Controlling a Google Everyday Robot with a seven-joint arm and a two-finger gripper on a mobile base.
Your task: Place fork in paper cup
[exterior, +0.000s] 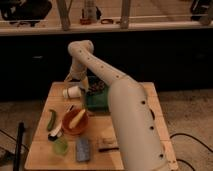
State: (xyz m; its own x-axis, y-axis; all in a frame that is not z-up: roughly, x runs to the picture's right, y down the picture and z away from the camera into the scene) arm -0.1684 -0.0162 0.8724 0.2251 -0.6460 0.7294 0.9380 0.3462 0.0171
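My white arm (pixel 125 115) reaches across the wooden counter (pixel 42 152) to its back-left part. A green bin (pixel 97 102) sits mid-counter, with the orange bowl (pixel 75 122) just front-left of it. My gripper (pixel 76 82) hangs just above the paper cup (pixel 74 92), which looks tipped on its side beside the bin. The gripper is wide open and holding nothing. I can't pick out the fork.
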